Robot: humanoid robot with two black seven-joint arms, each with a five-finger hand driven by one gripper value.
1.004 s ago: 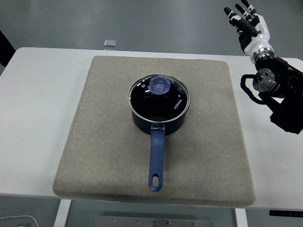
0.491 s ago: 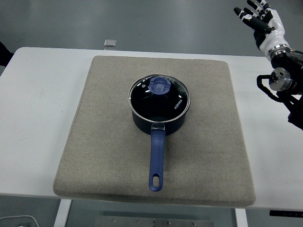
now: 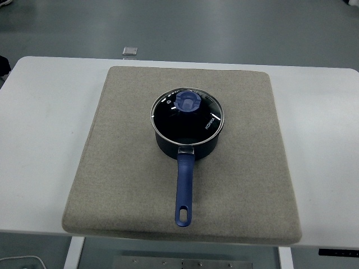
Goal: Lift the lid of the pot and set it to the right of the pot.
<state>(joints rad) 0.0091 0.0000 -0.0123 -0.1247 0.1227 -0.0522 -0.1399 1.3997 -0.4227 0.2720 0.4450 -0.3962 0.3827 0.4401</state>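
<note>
The worktop (image 3: 45, 140) is cut off at both side edges, and its legs run out of the bottom of the picture. Under the glass lid (image 3: 187, 116) the inside of the pot (image 3: 188, 143) shows only as darkness, so its contents cannot be told. A small grey thing (image 3: 130, 51) at the worktop's far edge is too small to identify. A dark shape (image 3: 3, 63) at the left edge is mostly cropped away
</note>
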